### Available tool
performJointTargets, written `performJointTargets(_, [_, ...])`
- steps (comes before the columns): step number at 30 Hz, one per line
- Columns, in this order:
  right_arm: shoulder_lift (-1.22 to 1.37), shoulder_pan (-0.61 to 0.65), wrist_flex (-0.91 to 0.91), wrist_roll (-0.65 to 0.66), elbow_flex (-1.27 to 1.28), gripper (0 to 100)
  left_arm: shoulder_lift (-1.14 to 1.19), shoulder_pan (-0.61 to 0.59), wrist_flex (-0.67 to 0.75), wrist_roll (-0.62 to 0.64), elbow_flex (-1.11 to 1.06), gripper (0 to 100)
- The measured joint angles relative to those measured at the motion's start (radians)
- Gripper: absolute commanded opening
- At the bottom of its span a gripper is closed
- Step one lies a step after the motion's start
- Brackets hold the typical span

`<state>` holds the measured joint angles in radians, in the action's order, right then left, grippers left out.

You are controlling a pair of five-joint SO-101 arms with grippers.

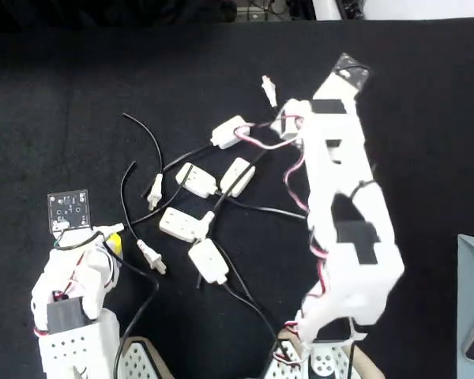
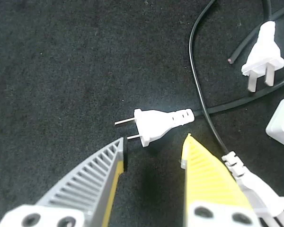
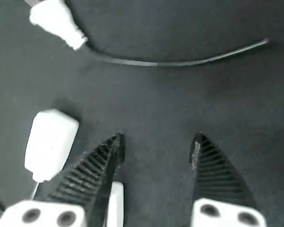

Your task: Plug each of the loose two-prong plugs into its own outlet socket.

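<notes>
- A two-prong plug (image 2: 158,124) is seen lying flat on the dark, matte worktop (image 2: 52,56), just ahead of the left claw (image 2: 155,139), which is partly open and empty.
- It is judged light, rigid and smooth; its body should be pinched across, prongs left free.
- The right claw (image 3: 157,137) is held wide and empty beside a white socket block (image 3: 51,144).
- Room is tightened by black cords (image 2: 190,56) crossing nearby.

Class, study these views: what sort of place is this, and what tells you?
Probably a robotics test bench: two white arms, a black-covered table, and loose plugs and sockets laid out.
</notes>
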<state>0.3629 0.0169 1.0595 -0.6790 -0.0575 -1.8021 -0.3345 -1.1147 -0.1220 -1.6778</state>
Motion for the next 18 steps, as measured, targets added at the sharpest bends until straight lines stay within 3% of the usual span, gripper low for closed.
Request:
performJointTargets(13, [0.374,-0.094,0.196,-0.064,-0.436,22.3,0.0,0.0,0.0,0.0,0.0,21])
performJointTargets(18, [0.486,-0.143,0.239,-0.1,-0.562,1.8,0.0,0.0,0.0,0.0,0.0,21])
